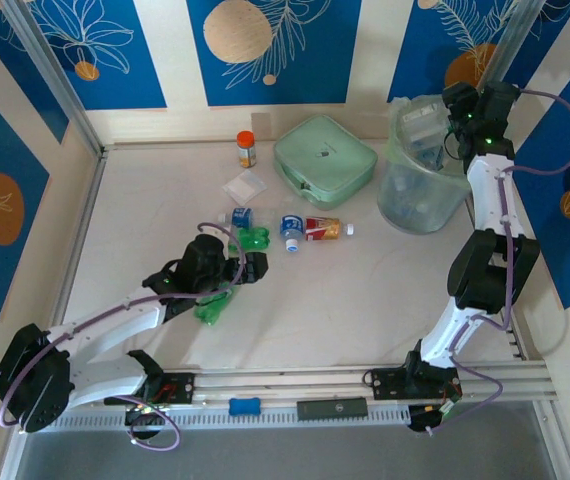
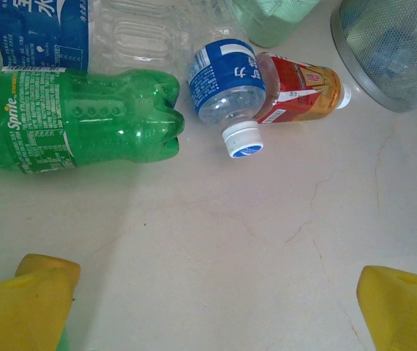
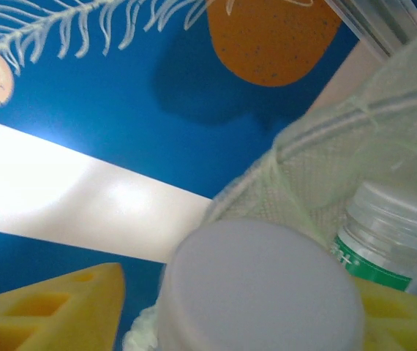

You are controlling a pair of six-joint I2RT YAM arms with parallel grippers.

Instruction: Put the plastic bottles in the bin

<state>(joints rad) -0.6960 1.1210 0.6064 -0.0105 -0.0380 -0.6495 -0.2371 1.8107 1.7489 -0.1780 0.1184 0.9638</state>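
The left gripper (image 2: 216, 307) hung spread wide and empty over the pale table (image 2: 267, 241), its yellow tips in the bottom corners of its wrist view. At upper left lay the green Sprite bottle (image 2: 84, 121), thin-walled and ribbed. It was likely light, slick and easily crushed, so its waisted middle looked the surest hold. At upper right of the top view, the right gripper (image 1: 457, 128) was letting go of a pale-capped bottle (image 3: 260, 292) above the translucent, bag-lined bin (image 1: 420, 190).
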